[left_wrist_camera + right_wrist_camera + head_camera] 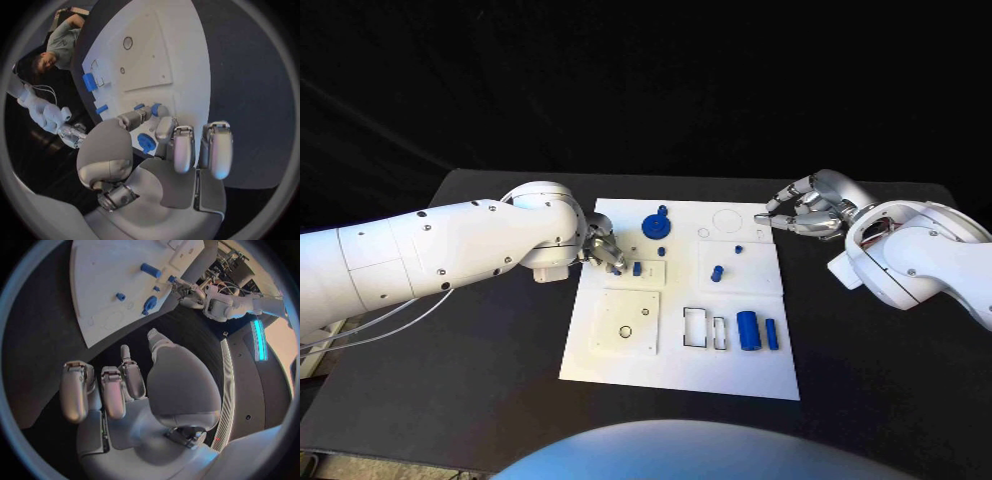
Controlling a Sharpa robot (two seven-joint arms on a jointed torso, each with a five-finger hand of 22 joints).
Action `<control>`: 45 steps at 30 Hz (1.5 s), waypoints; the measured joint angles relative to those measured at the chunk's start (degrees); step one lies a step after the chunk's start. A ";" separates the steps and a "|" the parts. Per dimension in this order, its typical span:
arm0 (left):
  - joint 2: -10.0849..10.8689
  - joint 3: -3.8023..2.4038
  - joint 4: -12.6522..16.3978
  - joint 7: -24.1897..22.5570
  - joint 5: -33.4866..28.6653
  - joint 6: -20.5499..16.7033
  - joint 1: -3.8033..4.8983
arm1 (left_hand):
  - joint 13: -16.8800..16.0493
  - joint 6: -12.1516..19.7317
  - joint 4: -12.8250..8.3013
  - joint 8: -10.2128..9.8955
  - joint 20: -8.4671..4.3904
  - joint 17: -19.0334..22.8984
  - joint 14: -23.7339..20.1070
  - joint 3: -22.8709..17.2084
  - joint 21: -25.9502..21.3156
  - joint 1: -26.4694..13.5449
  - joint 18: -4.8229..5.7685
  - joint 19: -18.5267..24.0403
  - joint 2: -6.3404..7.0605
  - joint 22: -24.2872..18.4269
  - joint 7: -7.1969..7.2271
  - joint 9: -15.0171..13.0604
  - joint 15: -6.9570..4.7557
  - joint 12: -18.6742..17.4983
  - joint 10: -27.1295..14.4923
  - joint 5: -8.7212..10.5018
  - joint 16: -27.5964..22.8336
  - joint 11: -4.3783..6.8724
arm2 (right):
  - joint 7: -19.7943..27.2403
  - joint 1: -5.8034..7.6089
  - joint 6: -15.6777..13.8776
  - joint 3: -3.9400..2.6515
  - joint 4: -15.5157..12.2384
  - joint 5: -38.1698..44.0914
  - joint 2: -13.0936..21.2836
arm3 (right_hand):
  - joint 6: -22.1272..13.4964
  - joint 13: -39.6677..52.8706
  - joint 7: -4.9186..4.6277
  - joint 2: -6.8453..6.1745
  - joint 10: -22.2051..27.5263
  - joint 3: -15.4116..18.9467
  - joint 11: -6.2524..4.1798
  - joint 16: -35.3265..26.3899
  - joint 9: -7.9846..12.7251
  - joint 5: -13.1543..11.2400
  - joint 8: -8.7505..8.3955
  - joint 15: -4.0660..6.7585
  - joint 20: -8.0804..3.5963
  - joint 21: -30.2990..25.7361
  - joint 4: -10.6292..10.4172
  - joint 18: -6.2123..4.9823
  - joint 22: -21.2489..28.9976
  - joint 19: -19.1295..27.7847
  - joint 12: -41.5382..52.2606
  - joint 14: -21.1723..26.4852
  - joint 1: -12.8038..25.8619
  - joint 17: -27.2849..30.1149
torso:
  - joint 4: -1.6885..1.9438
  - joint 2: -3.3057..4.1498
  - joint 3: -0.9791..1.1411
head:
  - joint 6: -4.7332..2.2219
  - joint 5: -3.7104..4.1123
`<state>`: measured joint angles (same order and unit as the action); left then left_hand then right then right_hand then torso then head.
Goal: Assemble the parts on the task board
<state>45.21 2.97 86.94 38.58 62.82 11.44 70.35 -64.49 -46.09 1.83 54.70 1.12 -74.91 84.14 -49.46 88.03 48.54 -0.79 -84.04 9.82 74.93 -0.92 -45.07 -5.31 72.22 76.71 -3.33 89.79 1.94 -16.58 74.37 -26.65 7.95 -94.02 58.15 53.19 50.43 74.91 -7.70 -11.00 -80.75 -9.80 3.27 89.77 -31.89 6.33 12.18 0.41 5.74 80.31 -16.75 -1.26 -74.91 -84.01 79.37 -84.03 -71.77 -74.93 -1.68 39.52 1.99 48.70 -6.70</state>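
The white task board (678,372) lies in the middle of the black table. My left hand (599,247) is at the board's left edge, and its thumb and a finger hover over a small blue peg (638,268) (155,109) standing on a raised square plate. A large blue part (658,222) (146,142) lies just beyond it. Another blue peg (717,271) stands mid-board, and a blue cylinder (747,326) and a slim blue bar (772,334) lie near the right edge. My right hand (805,211) (119,390) hovers off the board's far right corner, fingers curled, holding nothing.
A second raised white plate (629,320) with a small hole sits on the board's near left. Two rectangular slots (695,327) lie beside the cylinder. Bare black table (473,380) surrounds the board on all sides.
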 measured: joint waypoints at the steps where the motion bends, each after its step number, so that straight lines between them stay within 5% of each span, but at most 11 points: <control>1: -0.01 0.00 -0.08 -0.01 -0.04 0.06 0.00 | 0.00 0.00 0.00 0.00 0.00 0.00 0.00 0.02 0.00 0.00 0.00 0.00 0.00 0.00 0.00 0.04 0.00 0.00 0.00 0.00 0.00 0.00 | 0.01 0.00 -0.03 0.00 -0.02 -0.01 0.02 | -0.32 0.00 -0.06 0.25 0.00 0.59 0.00 0.00 -0.01 0.25 0.00 0.00 0.00 0.00 0.00 0.00 0.00 0.00 0.00 0.00 0.30 -0.02 | 0.00 0.00 0.00 | 0.00 0.00; 13: 0.13 -0.09 -0.47 -0.06 -0.16 0.27 0.00 | 0.00 0.00 1.52 0.00 0.00 0.00 -0.20 1.84 0.00 -1.81 0.00 0.00 0.75 -0.01 0.00 0.28 -0.20 0.00 0.00 0.22 0.00 0.00 | 0.11 0.00 -0.30 0.00 -0.05 -0.06 0.09 | -0.48 0.00 -0.06 0.37 0.00 2.76 0.00 0.00 -0.11 2.32 0.22 0.00 0.00 -0.33 -0.01 0.00 0.00 0.00 0.00 0.00 1.43 -0.01 | 0.02 0.00 -0.04 | -0.02 -0.01; 20: 0.30 -0.10 -0.39 0.00 -0.13 0.00 -0.07 | -0.01 -0.22 3.52 0.34 0.00 0.00 -0.20 5.61 0.00 -3.55 -0.01 0.00 2.49 -0.01 -0.21 0.50 -0.20 0.00 0.00 0.22 0.00 0.00 | 0.14 0.00 -0.36 0.00 -0.03 -0.09 0.09 | -0.48 0.00 -0.06 0.37 0.00 2.76 0.00 0.00 -0.16 2.32 0.22 0.00 0.00 -0.33 -0.01 0.00 -0.04 0.00 0.00 0.00 1.43 -0.01 | 0.02 0.00 -0.03 | -0.09 -0.02; 26: 0.32 -0.10 -0.41 0.01 -0.42 -0.57 -0.08 | -0.05 -0.21 4.78 0.51 -0.21 0.00 -0.20 7.69 0.00 -3.54 -0.01 0.21 2.48 -0.01 -0.21 0.67 -0.20 0.00 0.21 0.22 0.00 0.21 | 0.15 0.00 -0.38 0.00 -0.03 -0.11 0.09 | -0.48 0.00 -0.06 0.61 0.00 3.08 0.00 0.00 -0.16 2.32 0.22 0.00 0.00 -0.33 -0.02 0.00 -0.04 0.00 0.00 0.00 1.65 -0.01 | 0.01 0.00 0.00 | -0.05 0.01; 45: 0.72 -0.12 -0.72 -0.57 -3.29 -2.57 -0.09 | 0.14 -0.19 3.85 0.51 -0.20 0.00 -0.21 7.82 0.00 -0.54 -0.01 0.21 1.37 -0.02 -0.18 1.21 -0.19 0.00 -0.02 0.22 0.00 0.42 | 0.11 0.00 -0.37 0.00 -0.06 -0.15 0.21 | -0.47 0.00 -0.06 0.75 0.00 3.08 0.00 0.00 -0.15 2.54 0.22 0.00 0.00 -0.33 -0.02 0.00 -0.02 0.00 0.00 0.00 1.80 0.01 | -0.02 0.00 0.00 | 0.00 0.12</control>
<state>45.94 2.86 86.22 38.02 59.53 8.87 70.26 -64.35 -46.27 5.68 55.21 0.92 -74.90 83.94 -41.65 88.03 48.00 -0.80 -83.84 11.20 74.91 -1.10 -43.87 -5.51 72.22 76.69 -3.11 89.79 2.36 -16.47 74.37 -27.01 7.95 -94.08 58.00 53.40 49.96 74.90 -7.77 -10.25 -80.75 -6.72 3.27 89.77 -32.05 8.87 12.40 0.41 5.75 79.98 -16.77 -1.26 -74.93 -84.01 79.37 -84.03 -69.97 -74.93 -1.70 39.52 1.99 48.70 -6.58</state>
